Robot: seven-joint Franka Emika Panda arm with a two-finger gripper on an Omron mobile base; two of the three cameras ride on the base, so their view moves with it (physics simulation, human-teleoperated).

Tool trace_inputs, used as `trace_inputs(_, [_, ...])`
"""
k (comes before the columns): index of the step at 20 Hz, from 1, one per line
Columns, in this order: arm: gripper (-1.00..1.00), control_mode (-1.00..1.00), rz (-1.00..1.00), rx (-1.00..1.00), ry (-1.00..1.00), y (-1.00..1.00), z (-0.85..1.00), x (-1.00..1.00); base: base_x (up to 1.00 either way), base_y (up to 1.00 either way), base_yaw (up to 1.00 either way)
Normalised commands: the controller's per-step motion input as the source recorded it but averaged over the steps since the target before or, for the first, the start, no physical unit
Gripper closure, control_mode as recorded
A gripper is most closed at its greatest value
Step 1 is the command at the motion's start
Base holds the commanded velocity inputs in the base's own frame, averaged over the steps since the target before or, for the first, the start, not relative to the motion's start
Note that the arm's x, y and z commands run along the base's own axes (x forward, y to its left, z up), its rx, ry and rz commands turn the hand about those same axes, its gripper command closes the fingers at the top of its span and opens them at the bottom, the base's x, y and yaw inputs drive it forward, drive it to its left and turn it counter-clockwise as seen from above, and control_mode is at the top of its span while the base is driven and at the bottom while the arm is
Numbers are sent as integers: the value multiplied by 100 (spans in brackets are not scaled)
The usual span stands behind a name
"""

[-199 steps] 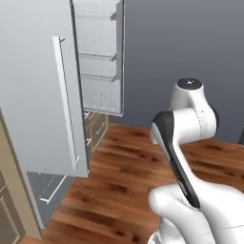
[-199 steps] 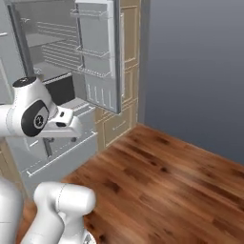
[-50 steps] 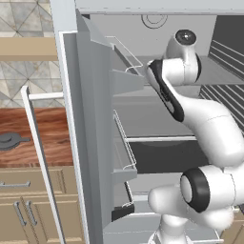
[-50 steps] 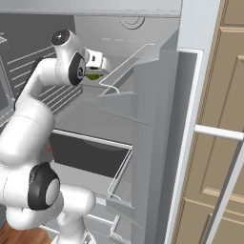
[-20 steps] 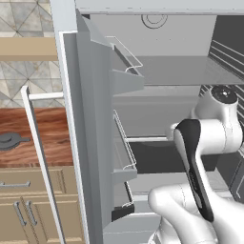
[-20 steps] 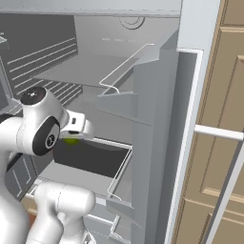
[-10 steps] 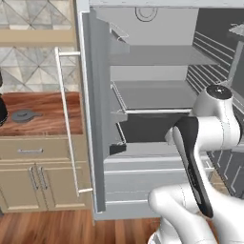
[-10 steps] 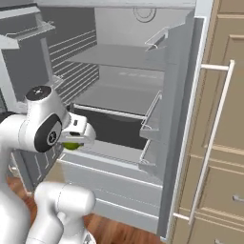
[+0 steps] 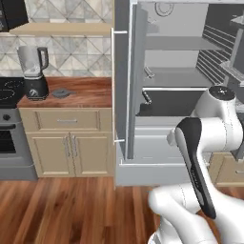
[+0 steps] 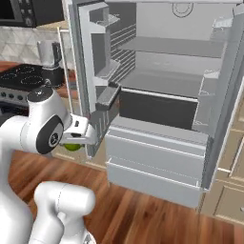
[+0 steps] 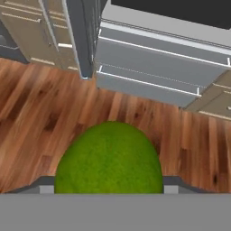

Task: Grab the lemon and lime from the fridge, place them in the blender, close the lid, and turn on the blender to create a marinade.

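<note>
My gripper (image 10: 73, 144) is shut on the bright green lime (image 10: 72, 147), held low in front of the open grey fridge (image 10: 164, 102). In the hand view the lime (image 11: 108, 159) sits between the fingertips above the wooden floor. The blender (image 9: 33, 71), with black base and translucent jar, stands on the wooden counter to the left of the fridge (image 9: 183, 90). Its dark round lid (image 9: 61, 93) lies flat on the counter beside it. The blender (image 10: 49, 62) also appears at the far left behind the fridge door. The lemon is out of view.
The fridge's left door (image 9: 125, 81) stands open between me and the counter. A black stove (image 9: 8, 94) adjoins the counter on the left. Beige cabinets (image 9: 66, 138) sit below it. Open wooden floor (image 9: 62, 209) lies in front.
The whole picture has shifted: the camera has pulled back and swung left, bringing the counter and blender into view. The gripper stays shut on the lime.
</note>
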Motion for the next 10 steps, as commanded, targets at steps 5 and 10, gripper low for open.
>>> trace_inputs(5, [100, 100, 0, 0, 0, 0, 0, 0, -43, 100, 24])
trace_inputs(10, [100, 100, 0, 0, 0, 0, 0, 0, 16, 100, 20])
